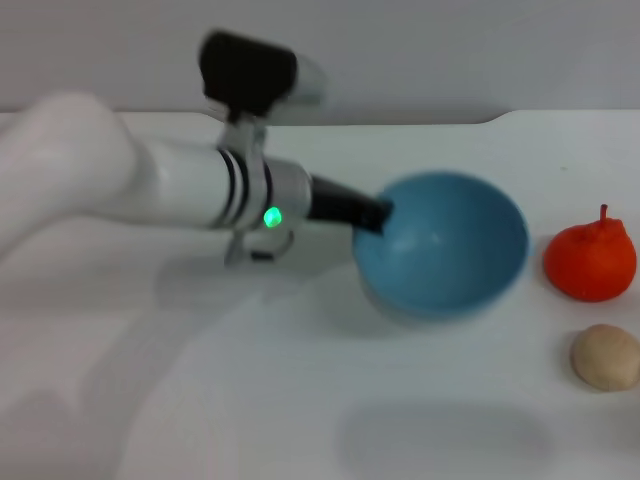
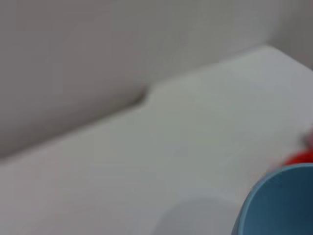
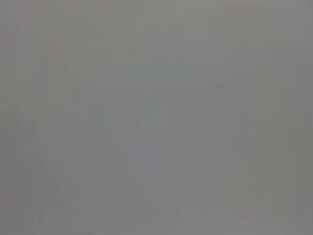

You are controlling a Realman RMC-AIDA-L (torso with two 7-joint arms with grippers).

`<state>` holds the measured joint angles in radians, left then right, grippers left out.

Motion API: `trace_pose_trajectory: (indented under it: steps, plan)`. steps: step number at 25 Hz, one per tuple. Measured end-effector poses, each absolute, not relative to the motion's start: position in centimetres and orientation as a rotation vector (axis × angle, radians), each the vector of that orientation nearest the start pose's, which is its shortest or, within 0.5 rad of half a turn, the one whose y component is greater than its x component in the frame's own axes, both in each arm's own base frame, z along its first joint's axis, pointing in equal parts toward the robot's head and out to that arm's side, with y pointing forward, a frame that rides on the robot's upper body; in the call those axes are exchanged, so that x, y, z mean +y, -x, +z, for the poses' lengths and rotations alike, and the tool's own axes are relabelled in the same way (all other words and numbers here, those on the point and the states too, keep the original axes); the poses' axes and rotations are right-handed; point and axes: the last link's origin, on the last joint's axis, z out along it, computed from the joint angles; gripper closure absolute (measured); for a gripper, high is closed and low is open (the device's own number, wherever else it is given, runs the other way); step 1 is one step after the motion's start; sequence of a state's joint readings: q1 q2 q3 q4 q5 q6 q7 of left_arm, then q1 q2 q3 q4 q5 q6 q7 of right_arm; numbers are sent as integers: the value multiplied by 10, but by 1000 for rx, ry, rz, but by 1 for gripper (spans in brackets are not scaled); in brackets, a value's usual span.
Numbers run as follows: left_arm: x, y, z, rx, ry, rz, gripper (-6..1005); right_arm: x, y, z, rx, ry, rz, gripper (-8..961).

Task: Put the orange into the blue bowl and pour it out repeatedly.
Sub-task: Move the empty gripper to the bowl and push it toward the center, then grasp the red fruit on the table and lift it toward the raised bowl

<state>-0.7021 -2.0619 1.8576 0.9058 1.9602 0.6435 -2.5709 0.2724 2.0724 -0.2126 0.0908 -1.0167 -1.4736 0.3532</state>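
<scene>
From the head view, my left claw (image 1: 375, 215) is clamped on the left rim of the blue bowl (image 1: 450, 245), with my left arm reaching in from the left across the white worktop (image 1: 300, 400). The bowl is tilted, its mouth turned toward the near side, and I see nothing inside it. The orange (image 1: 591, 260) sits on the worktop just to the right of the bowl, apart from it, and a beige ball (image 1: 606, 356) lies nearer than the orange, close beside it. I judge that the bowl is in its empty phase of the cycle: the fruit is out, and putting it back in is what remains before the next pour. My right arm does not show here at all. The far edge of the worktop runs behind the bowl with a small notch toward the right; the near and left parts give me wide open room, while the right side is crowded by the two round things, which stand close to the picture's right border.

In the left wrist view, the bowl's rim (image 2: 279, 200) fills one corner, a sliver of the orange (image 2: 301, 157) peeks past it, and bare worktop (image 2: 146, 161) stretches to the wall.

The right wrist view shows only flat grey; my right claw is not visible.
</scene>
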Motion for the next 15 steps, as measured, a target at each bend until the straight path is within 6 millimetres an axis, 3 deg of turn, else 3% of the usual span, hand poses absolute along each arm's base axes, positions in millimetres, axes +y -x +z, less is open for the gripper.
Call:
trace_pose_trajectory:
  steps: [7, 15]
  plan:
    - [426, 137, -77, -817, 2408, -200, 1001, 267, -394, 49, 797, 1366, 916, 161]
    - [438, 150, -72, -789, 2326, -185, 1001, 315, -378, 88, 982, 1684, 895, 164]
